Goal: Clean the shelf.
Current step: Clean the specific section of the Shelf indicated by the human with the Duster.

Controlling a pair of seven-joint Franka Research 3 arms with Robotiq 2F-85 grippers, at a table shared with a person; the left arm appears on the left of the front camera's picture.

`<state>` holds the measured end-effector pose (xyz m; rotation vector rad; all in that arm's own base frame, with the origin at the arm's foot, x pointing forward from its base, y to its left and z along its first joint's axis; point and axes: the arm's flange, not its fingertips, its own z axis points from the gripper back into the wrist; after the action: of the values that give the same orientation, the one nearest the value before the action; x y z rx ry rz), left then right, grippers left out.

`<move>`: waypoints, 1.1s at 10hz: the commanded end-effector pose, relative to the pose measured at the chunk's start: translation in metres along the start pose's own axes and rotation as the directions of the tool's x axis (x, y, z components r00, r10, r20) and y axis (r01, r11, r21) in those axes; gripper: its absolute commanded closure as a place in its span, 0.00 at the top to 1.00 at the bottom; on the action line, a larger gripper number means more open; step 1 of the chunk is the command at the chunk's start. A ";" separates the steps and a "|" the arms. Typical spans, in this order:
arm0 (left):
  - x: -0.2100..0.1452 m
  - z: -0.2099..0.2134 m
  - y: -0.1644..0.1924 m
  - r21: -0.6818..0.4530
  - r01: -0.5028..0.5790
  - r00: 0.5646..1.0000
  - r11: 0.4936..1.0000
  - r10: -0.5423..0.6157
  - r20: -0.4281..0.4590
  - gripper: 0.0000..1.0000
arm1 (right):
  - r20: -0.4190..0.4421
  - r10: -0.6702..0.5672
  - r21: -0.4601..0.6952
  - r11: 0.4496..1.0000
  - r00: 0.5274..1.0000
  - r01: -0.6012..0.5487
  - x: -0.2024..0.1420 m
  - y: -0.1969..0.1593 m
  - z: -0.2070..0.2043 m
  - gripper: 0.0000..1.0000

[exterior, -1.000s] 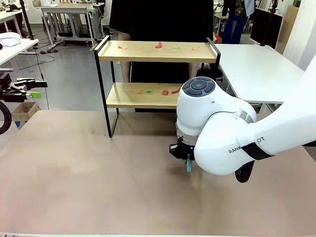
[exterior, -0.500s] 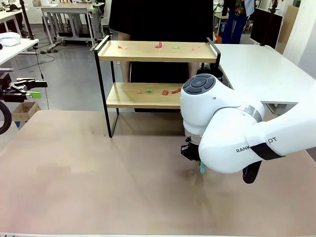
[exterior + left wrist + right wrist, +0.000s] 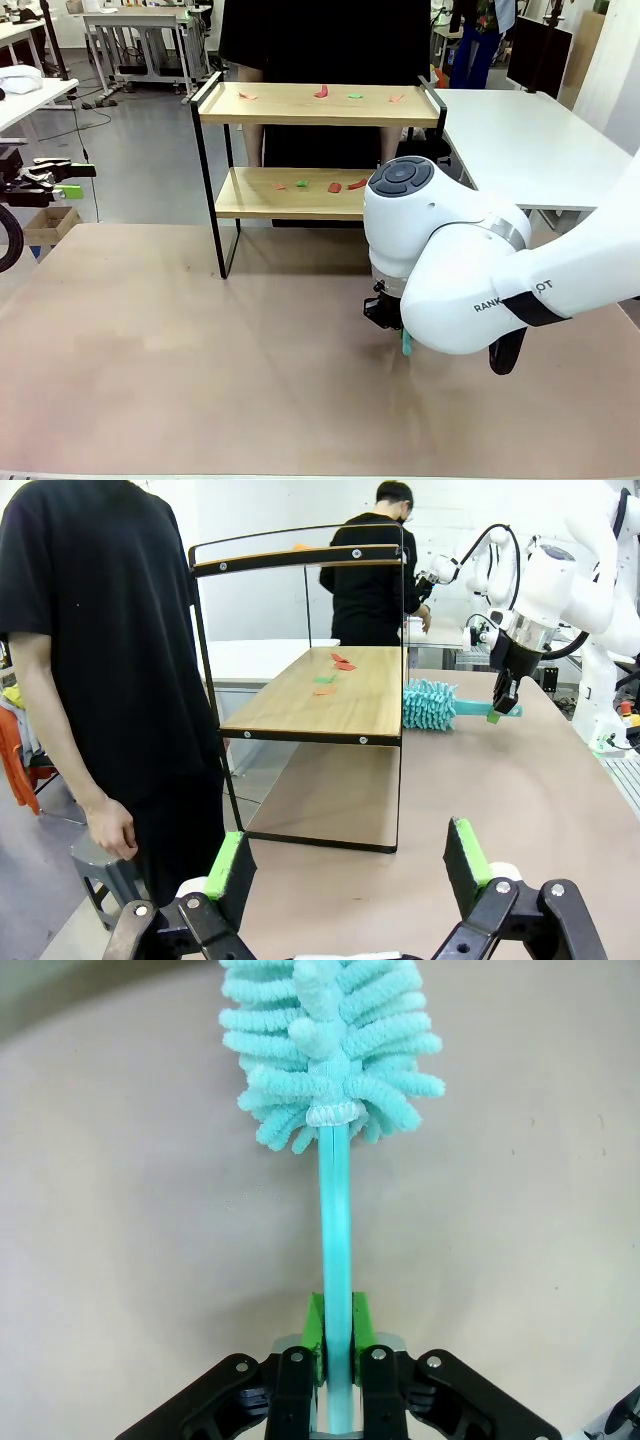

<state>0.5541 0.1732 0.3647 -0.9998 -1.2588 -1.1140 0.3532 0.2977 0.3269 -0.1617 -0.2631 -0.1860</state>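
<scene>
A brown table (image 3: 150, 350) fills the foreground. At its far side stands a person (image 3: 320, 40) in a black top. A white table (image 3: 520, 140) sits at right, with a dark panel (image 3: 540, 55) behind it. A cardboard box (image 3: 48, 224) rests on the grey floor (image 3: 150, 150) at left. The left wrist view shows a grey stool (image 3: 100, 865) beside the person and a second person (image 3: 375, 580) in black farther off.
</scene>
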 end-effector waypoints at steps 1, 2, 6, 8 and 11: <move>0.002 -0.001 -0.001 0.001 0.004 1.000 1.000 -0.004 -0.001 1.00 | 0.044 0.017 0.125 0.992 0.999 -0.022 -0.002 -0.024 0.012 0.13; 0.002 -0.001 -0.001 0.001 0.004 1.000 1.000 -0.004 -0.001 1.00 | 0.054 0.038 0.178 0.983 0.998 -0.048 -0.003 -0.035 0.015 0.13; 0.002 -0.001 -0.001 0.001 0.004 1.000 1.000 -0.004 -0.001 1.00 | 0.088 0.092 0.325 0.938 0.992 -0.116 -0.008 -0.067 0.026 0.13; 0.002 -0.001 -0.001 0.001 0.004 1.000 1.000 -0.004 -0.001 1.00 | 0.126 0.130 0.379 0.910 0.983 -0.169 -0.010 -0.078 0.031 0.13; 0.002 -0.001 -0.001 0.001 0.004 1.000 1.000 -0.004 -0.001 1.00 | 0.167 0.237 0.447 0.847 0.957 -0.288 -0.010 -0.105 0.040 0.13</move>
<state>0.5541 0.1733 0.3648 -0.9996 -1.2589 -1.1142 0.3587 0.2577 0.3827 0.2087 -0.3824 0.0893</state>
